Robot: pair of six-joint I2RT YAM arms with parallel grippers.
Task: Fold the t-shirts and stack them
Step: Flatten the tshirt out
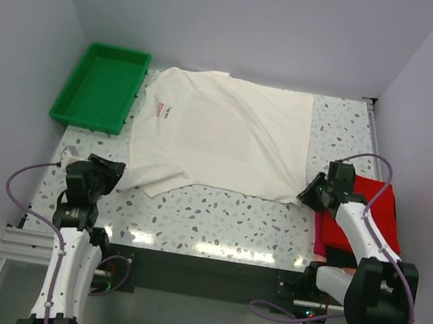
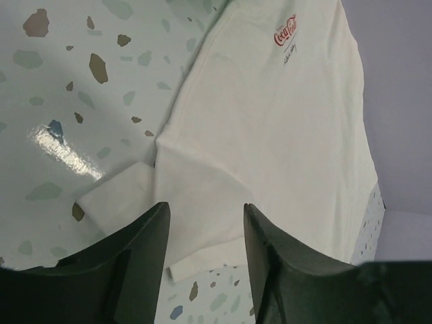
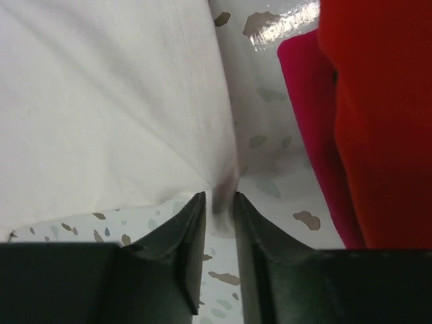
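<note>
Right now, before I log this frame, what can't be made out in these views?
Right wrist: whether the right jaws grip the off-white t-shirt corner; cloth at their tips is blurred.
Top: how many shirts are in the red stack; the right arm covers it.
Top: the chest print; too small to read.

On the chest of the off-white t-shirt (image 2: 270,135), in the upper right of the left wrist view, a red script logo (image 2: 286,32) reads Coca-Cola. A small dark scrawl (image 2: 292,59) just beneath it is too small to read. From overhead the print is an unreadable red mark.
</note>
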